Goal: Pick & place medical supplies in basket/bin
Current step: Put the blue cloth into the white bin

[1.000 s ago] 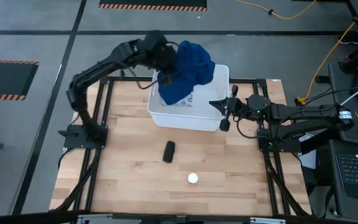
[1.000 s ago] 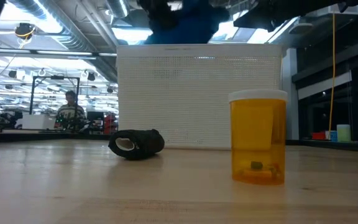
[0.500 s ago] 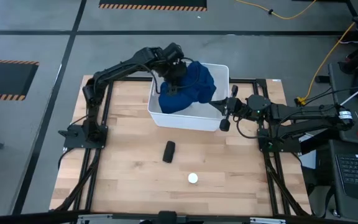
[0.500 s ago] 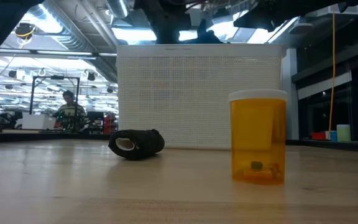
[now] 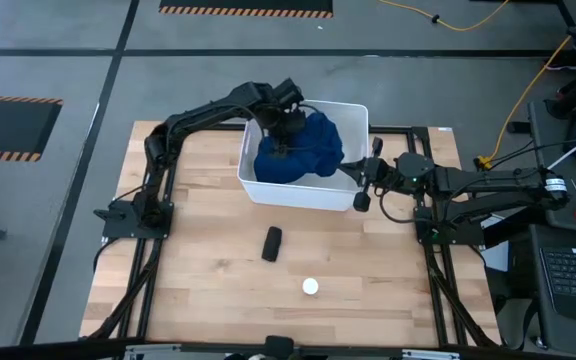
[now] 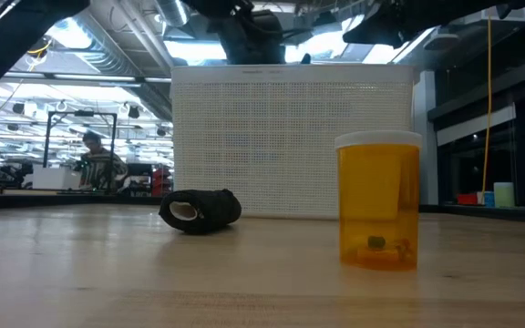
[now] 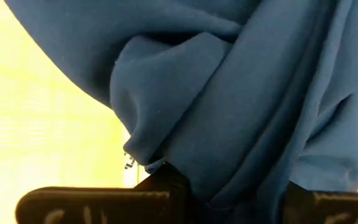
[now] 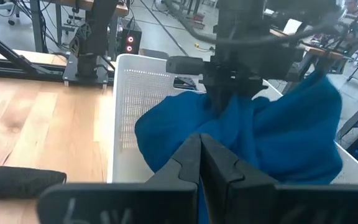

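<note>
The dark blue cloth (image 5: 303,152) is bunched inside the white tub (image 5: 251,183), which stands at the table's far middle. My left gripper (image 5: 286,127) reaches down into the tub and is shut on the cloth. My right gripper (image 5: 360,183) hovers shut beside the tub's right near corner, touching nothing. The black oblong (image 5: 271,243) lies on the wood in front of the tub. The white round cap (image 5: 310,287) tops an amber pill bottle (image 6: 378,210) standing upright nearer the front edge. The ring-printed packet is mostly hidden. My left gripper pinches a gathered fold at the top of the cloth (image 7: 229,180) between its two fingers, several layers bunched together. It comes from above, pointing down into the tub. The cloth (image 8: 272,137) hangs slack below the fingers, its bulk sunk within the tub's walls.
The tub's tall perforated wall (image 6: 290,137) blocks the low view of what is inside it. Bare wood lies around the black oblong (image 6: 200,210) and the bottle. Black frame rails run along the table's left and right sides. A person sits far off in the room.
My left gripper has come down and toward the table's near side, into the tub, staying shut on the cloth. The cloth, which hung high above the tub's far rim, is now lowered and bunched inside the walls, mostly covering the packet that showed there.
</note>
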